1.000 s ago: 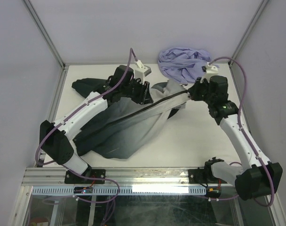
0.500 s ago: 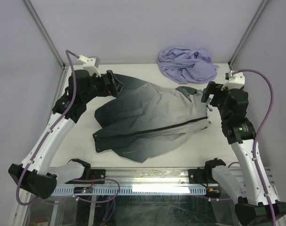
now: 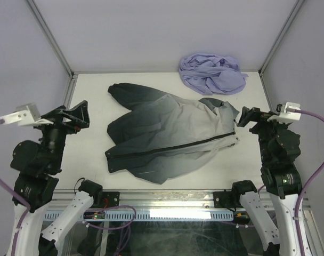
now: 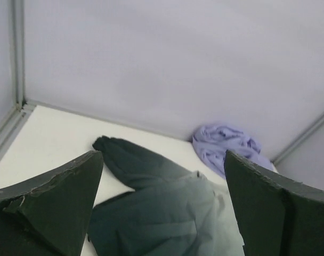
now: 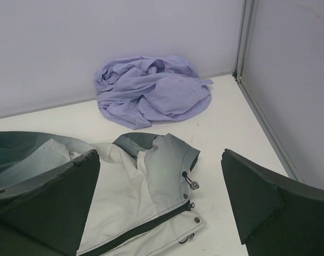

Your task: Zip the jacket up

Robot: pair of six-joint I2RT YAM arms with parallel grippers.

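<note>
The jacket (image 3: 167, 133) sprawls across the middle of the table (image 3: 258, 165) and is the main thing in the way. Its dark sleeve reaches toward the far left and its collar toward the right. A crumpled lavender garment (image 3: 212, 73) fills the far right corner, with only a narrow bare gap between it and the collar. Bare table lies open left of the jacket, along the near side up to the metal rail (image 3: 167, 198), and at the near right. The left claw (image 3: 80, 115) hangs above the left edge. The right claw (image 3: 244, 117) hangs near the collar end. Both are spread wide with nothing between their fingers. The left wall (image 3: 23, 64), far wall (image 3: 162, 32) and right wall (image 3: 311, 64) close those sides.
</note>
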